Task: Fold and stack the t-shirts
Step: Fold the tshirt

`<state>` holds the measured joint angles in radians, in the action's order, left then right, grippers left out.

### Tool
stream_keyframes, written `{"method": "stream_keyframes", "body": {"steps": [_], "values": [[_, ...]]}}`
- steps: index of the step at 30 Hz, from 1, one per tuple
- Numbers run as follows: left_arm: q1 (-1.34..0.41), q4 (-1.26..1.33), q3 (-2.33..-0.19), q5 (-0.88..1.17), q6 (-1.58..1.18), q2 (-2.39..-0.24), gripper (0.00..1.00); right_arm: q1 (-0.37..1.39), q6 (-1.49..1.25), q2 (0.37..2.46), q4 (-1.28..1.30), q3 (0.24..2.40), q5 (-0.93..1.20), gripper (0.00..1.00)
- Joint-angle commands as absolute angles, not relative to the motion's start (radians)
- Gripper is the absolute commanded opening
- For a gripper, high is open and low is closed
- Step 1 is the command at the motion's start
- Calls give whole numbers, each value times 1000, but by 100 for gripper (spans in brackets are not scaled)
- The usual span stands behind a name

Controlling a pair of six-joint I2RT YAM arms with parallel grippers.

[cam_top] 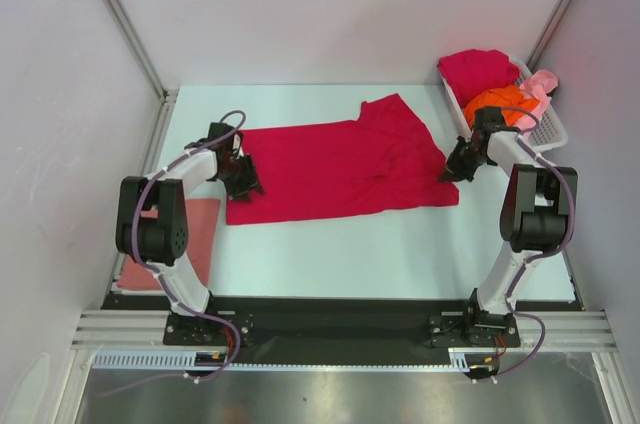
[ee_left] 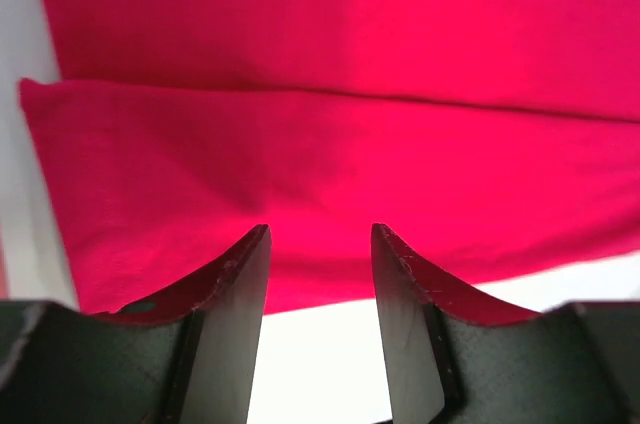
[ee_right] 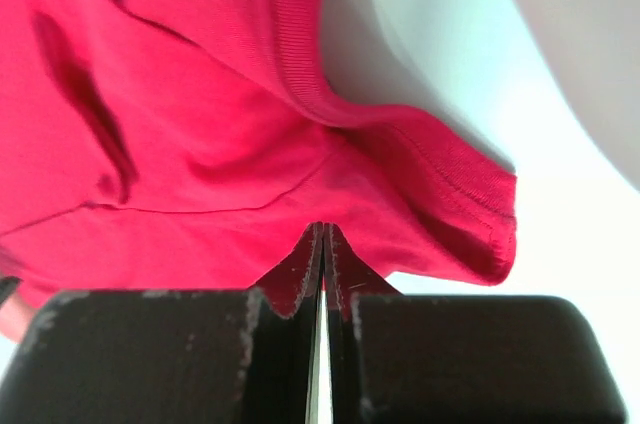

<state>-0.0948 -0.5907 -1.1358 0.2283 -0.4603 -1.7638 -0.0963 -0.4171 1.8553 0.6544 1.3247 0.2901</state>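
At mid-frame a crimson t-shirt lies spread, rumpled at right. The left gripper gapes at its left edge. The right gripper is clenched at its right edge.

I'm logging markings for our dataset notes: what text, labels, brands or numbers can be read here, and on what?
None: no readable text shows on the red t-shirt, the shirts in the white basket, or the table.
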Motion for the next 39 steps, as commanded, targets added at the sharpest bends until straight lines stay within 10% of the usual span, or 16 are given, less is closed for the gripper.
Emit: {"method": "stream_keyframes", "body": {"steps": [1,11,24,39], "values": [[-83,-617,-1167,160,-422,-1786,50,-90,-379,1878,635,1327,229,2],[-57,-565,-1042,216,-402,-1559,54,-98,-397,1747,601,1243,204,5],[41,-497,-772,209,-623,-1342,77,-198,-525,1534,440,956,399,45],[78,-374,-673,187,-683,-1370,70,-264,-535,1577,276,799,445,54]]}}
